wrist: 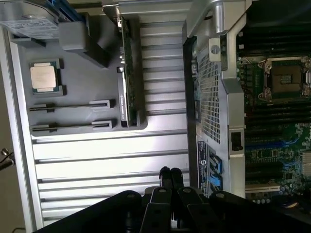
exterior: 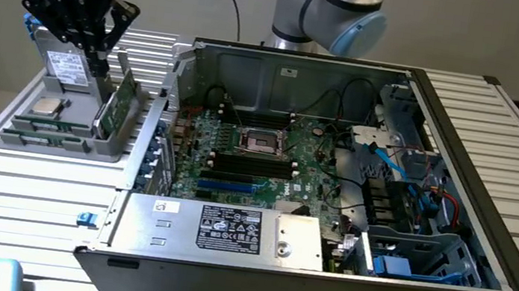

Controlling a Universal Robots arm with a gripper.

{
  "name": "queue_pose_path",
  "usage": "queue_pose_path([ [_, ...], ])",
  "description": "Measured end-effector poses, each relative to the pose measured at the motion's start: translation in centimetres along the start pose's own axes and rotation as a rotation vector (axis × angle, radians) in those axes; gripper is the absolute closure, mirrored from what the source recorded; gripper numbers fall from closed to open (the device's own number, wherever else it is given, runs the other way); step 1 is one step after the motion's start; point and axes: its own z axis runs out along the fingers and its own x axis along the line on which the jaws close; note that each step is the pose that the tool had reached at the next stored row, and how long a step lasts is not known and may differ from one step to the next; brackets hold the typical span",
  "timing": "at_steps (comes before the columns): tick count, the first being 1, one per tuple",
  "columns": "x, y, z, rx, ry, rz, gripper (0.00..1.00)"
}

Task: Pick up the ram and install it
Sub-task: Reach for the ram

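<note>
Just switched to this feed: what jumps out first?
The open computer case dominates the middle, its green motherboard bare. At the exterior view's left, the black pincer hangs shut near a grey tray holding a processor chip and an upright green card.

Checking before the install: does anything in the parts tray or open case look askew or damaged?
Nothing stands out. The ram sits slotted in the gray tray, the processor lies flat, the green card stands upright, and the case shows no damage.
</note>
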Motion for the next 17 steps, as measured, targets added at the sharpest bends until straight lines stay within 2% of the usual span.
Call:
queue_pose_path([
  [5, 2.3, -0.18, -0.02, 0.0, -0.0003, 0.0, 0.89],
  [11, 5.0, -0.3, 0.22, -0.0004, -0.0038, 0.0, 0.89],
  [17, 7.6, 0.51, 0.38, -0.0003, -0.0045, 0.0, 0.89],
])
